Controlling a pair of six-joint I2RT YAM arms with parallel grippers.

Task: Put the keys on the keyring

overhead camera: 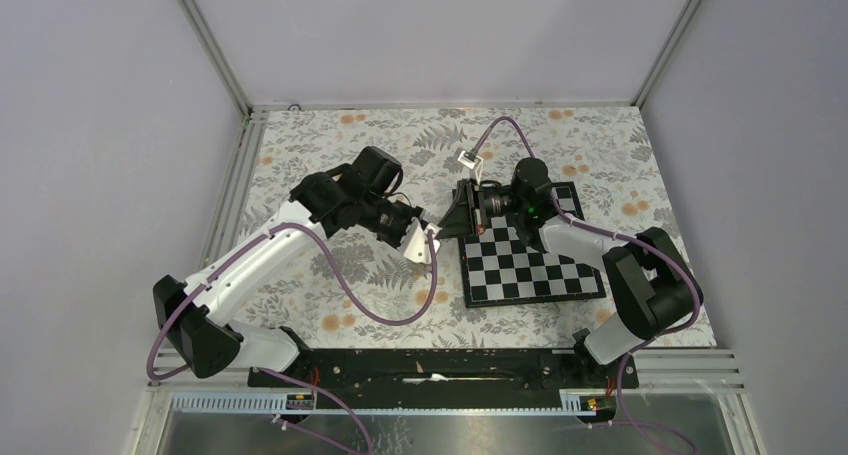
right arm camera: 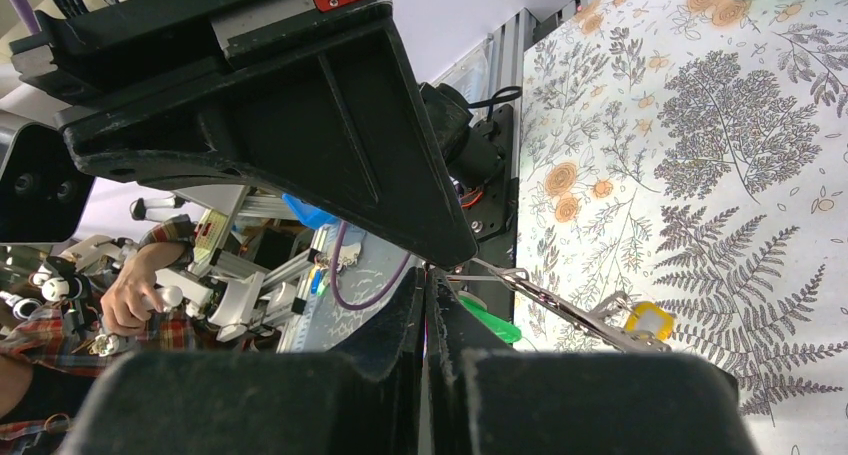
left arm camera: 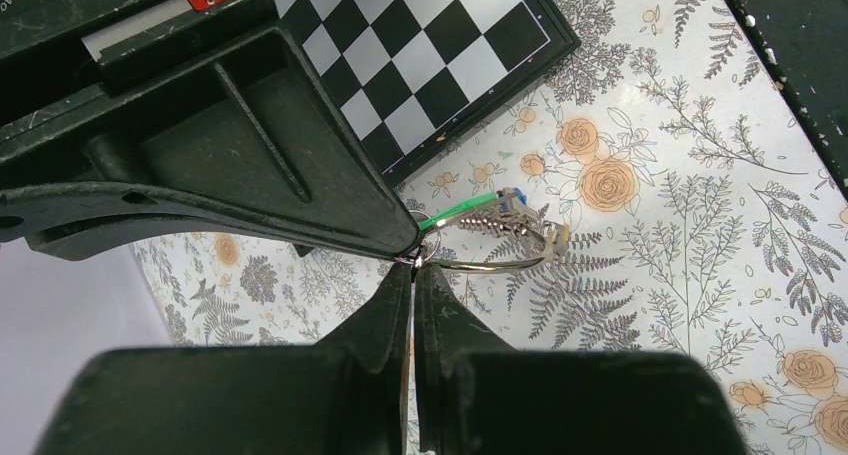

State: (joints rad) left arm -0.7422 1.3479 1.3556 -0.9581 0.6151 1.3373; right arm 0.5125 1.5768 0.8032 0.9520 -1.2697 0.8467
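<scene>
Keyring (left arm camera: 520,220) pinched at rim between fully closed fingertips of left gripper (left arm camera: 413,275). Right gripper (right arm camera: 425,275) closed too, tips meeting left's; whether it grips green key (left arm camera: 462,212) just beyond tips, cannot tell. Risk: thin ring twists out of pinch, bunch drops onto cloth (left arm camera: 700,225).

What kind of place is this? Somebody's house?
Probably a robot lab, not a house: a left arm and right arm work between plain grey walls over a flowery tablecloth, and the right wrist view shows a person beside wired equipment.
</scene>
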